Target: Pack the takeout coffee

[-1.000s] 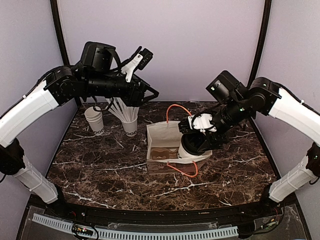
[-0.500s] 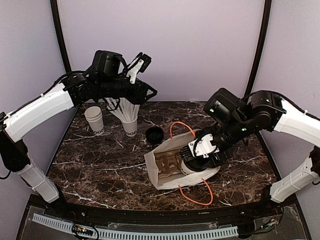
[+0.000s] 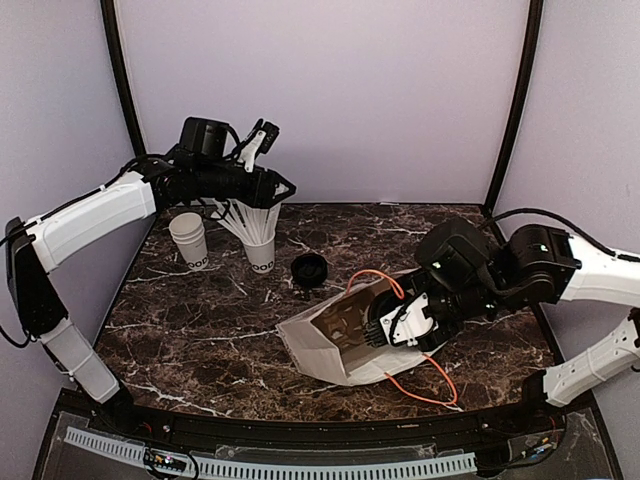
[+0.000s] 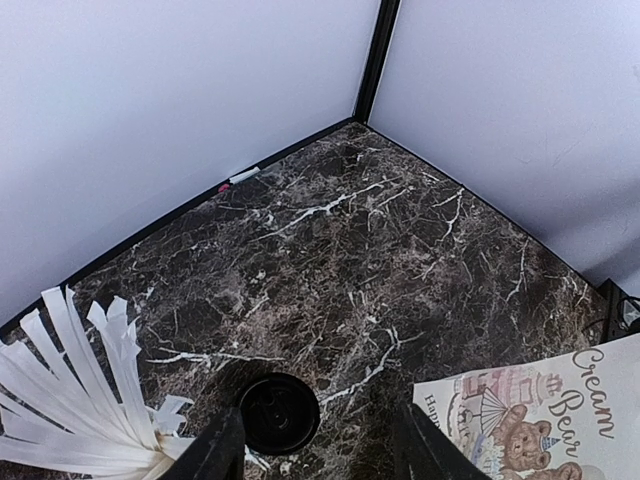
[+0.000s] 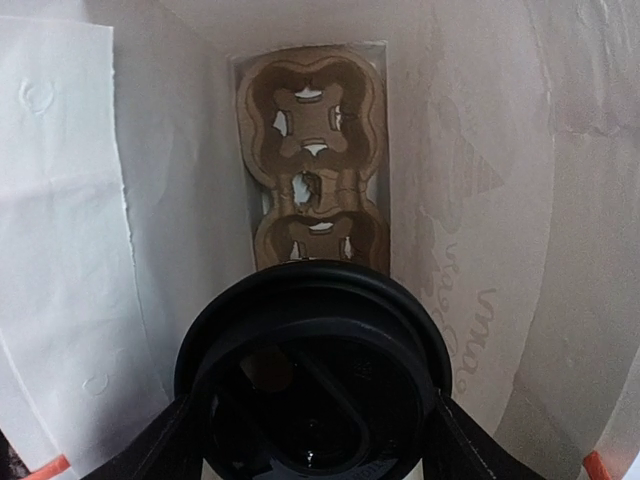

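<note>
The takeout coffee (image 5: 315, 380) fills the right wrist view as a black dome lid. My right gripper (image 5: 315, 440) is shut on it, one finger (image 5: 165, 445) on each side of the cup. Cup and gripper sit inside the white paper bag (image 5: 80, 250), whose far end holds a brown cardboard carrier (image 5: 310, 170). From above, the bag (image 3: 320, 345) lies tipped on its side with its mouth facing right. My right gripper (image 3: 388, 328) reaches into it, and the cup is hidden there. My left gripper (image 3: 272, 190) hangs open and empty above the back left.
A loose black lid (image 3: 308, 270) lies on the marble between the bag and a white cup full of straws (image 3: 260, 250). A stack of lidless cups (image 3: 189, 240) stands further left. The bag's orange handles (image 3: 425, 385) trail toward the front right.
The bag has tipped from upright onto its side and slid toward the front, with my right gripper and the cup still inside it. The left arm pulled back leftward.
</note>
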Available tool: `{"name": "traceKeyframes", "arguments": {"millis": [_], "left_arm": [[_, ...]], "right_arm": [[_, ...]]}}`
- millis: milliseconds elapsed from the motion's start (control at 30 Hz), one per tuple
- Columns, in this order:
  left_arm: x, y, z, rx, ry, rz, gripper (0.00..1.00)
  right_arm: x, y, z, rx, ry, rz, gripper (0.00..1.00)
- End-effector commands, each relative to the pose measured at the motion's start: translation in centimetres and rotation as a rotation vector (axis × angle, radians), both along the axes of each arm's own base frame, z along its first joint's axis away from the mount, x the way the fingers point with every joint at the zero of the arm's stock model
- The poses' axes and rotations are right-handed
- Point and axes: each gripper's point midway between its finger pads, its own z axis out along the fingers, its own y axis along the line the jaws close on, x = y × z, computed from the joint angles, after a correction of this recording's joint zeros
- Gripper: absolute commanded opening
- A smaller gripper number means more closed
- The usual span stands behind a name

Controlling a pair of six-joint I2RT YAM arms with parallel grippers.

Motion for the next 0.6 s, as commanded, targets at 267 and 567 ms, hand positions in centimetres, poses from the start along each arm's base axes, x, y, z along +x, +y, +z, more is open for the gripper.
{"name": "traceKeyframes", "arguments": {"millis": [267,567], "left_arm": [[0.6,0.2,-0.7,-0.073,0.052,-0.08,0.53],[-5.5,-1.5,2.8,-0.177,0.038,-0.409,0.55]], "right_arm": [[2.5,3.5,2.0,0.101,-0.154,-0.003,0.67],[2.3,3.5,4.2,0.135,-0.136,-0.016,0.7]]}}
